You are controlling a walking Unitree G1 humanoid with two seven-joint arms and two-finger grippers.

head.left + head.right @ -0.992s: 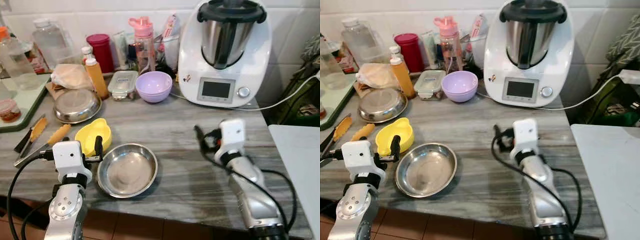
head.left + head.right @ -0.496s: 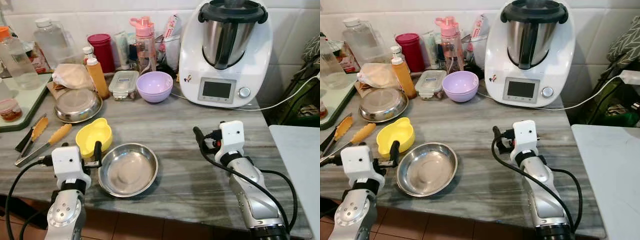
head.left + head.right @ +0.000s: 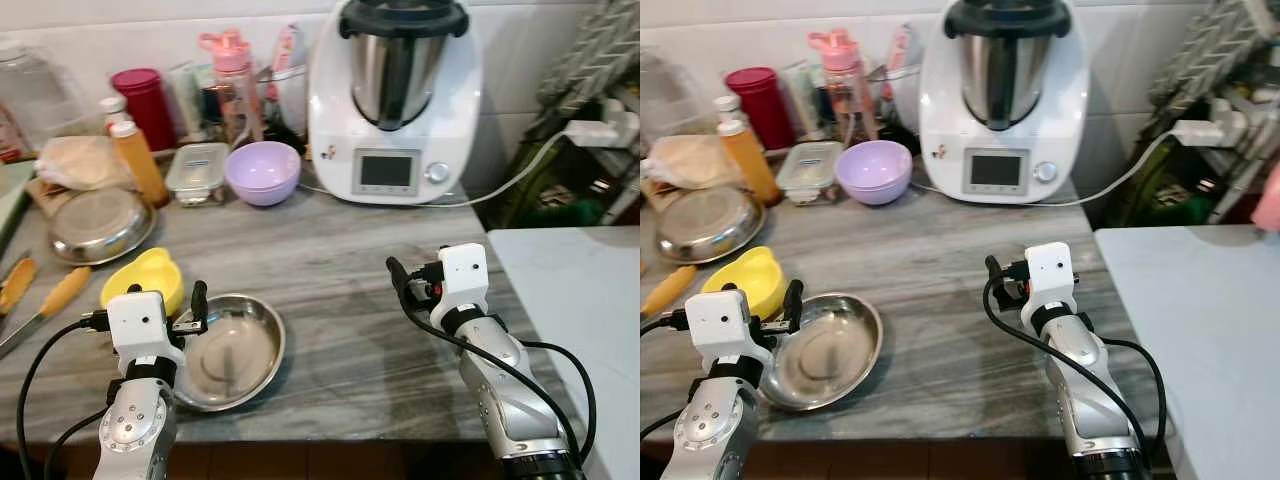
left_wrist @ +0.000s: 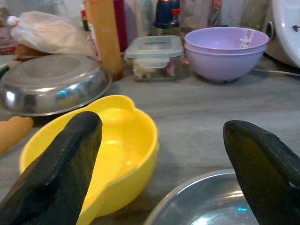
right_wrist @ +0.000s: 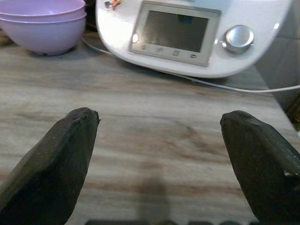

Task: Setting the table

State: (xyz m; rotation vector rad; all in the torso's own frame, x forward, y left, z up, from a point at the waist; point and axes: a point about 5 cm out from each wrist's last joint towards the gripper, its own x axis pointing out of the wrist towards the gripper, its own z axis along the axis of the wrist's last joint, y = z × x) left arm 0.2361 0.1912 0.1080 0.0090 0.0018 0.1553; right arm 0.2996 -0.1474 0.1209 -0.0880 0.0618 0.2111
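On the grey-veined counter (image 3: 330, 250) the left pincer (image 4: 159, 164) hovers with its fingers spread wide, by the left rim of a steel bowl (image 3: 232, 350) at the front edge; it grips nothing. A yellow bowl (image 3: 145, 278) sits just beside that steel bowl, on its far left. Further back stand a second steel dish (image 3: 95, 222), a purple bowl (image 3: 262, 170), a lidded glass box (image 3: 197, 170), an orange bottle (image 3: 137, 160) and a white kitchen machine (image 3: 392, 100). The right pincer (image 5: 159, 154) hangs open above bare counter to the right, facing the machine's display, holding nothing.
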